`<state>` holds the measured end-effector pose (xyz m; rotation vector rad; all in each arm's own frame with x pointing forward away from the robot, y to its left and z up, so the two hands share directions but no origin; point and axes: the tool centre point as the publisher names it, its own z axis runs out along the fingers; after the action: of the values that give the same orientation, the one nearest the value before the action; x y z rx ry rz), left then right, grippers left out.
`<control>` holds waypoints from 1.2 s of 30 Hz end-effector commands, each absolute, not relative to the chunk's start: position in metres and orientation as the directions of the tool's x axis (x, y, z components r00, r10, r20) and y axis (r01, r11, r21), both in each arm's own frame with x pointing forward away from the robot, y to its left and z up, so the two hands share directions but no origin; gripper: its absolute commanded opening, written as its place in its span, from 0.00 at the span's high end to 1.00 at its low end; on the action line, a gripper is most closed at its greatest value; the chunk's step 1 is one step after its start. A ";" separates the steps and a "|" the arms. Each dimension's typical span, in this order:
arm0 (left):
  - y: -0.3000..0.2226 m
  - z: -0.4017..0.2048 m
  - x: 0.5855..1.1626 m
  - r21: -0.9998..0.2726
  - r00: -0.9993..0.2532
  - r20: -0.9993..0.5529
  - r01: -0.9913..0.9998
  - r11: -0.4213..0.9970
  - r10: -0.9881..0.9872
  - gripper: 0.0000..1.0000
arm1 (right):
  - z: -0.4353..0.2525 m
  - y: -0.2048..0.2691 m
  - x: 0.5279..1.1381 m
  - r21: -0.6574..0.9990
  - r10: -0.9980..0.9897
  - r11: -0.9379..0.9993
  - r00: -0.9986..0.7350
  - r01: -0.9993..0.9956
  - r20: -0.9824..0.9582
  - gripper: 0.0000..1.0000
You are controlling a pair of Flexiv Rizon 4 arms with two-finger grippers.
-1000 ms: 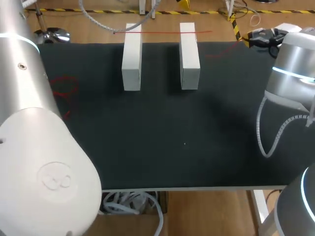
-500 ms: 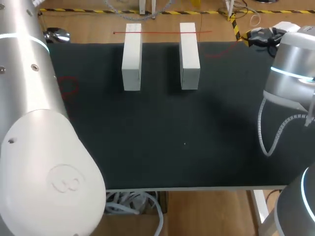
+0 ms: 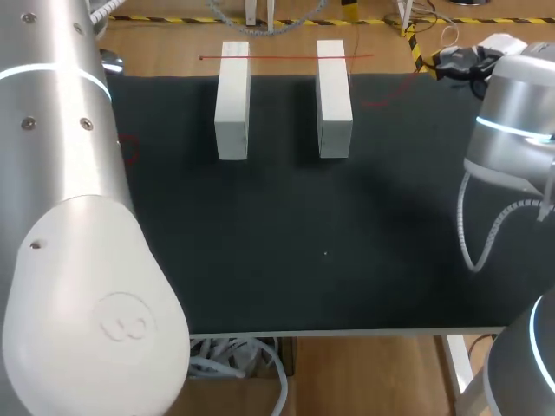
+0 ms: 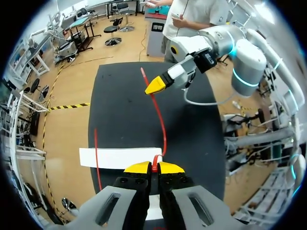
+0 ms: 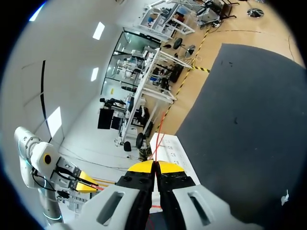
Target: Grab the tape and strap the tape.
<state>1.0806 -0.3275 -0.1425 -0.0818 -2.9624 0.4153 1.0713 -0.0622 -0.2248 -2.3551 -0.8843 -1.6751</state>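
Note:
Two white blocks (image 3: 232,104) (image 3: 334,100) lie side by side at the back of the black table (image 3: 303,251). A thin red tape (image 3: 277,57) runs straight across their far ends. Loose red tape trails off at the right (image 3: 386,89) and beside my left arm (image 3: 128,149). My right gripper shows in the head view. In the left wrist view my left gripper (image 4: 155,166) is shut on the red tape (image 4: 160,124) above a white block (image 4: 115,158). The strand leads to my right gripper (image 4: 154,86). My right gripper (image 5: 154,166) is shut on the tape (image 5: 158,132), with my left gripper (image 5: 85,183) off to its side.
My left arm's big white housing (image 3: 87,303) covers the table's left side in the head view. My right arm (image 3: 516,130) stands over the right edge, with a grey cable loop (image 3: 473,243) hanging from it. A dark gap separates the two blocks.
My left arm has swung further in over the table's left side, and it now hides most of the red tape loop there. The blocks and my right arm have stayed put.

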 end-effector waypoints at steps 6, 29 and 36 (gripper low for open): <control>-0.336 -0.140 1.075 -0.266 -0.992 0.117 0.020 0.964 0.053 1.00 | -0.220 -0.063 1.075 0.240 0.405 -0.806 0.208 0.542 0.890 1.00; -0.337 -0.137 1.074 -0.255 -0.991 0.124 0.013 0.967 0.046 1.00 | -0.214 -0.054 1.079 0.888 0.972 0.048 -0.226 0.458 0.064 1.00; -0.337 -0.137 1.074 -0.255 -0.991 0.124 0.013 0.967 0.046 1.00 | -0.217 -0.049 1.077 0.906 0.954 0.206 -0.282 0.371 -0.102 1.00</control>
<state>1.0739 -0.3367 -0.1380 -0.0472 -2.9886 0.3941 1.0767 -0.0545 -0.2159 -2.1854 -2.1912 -1.7684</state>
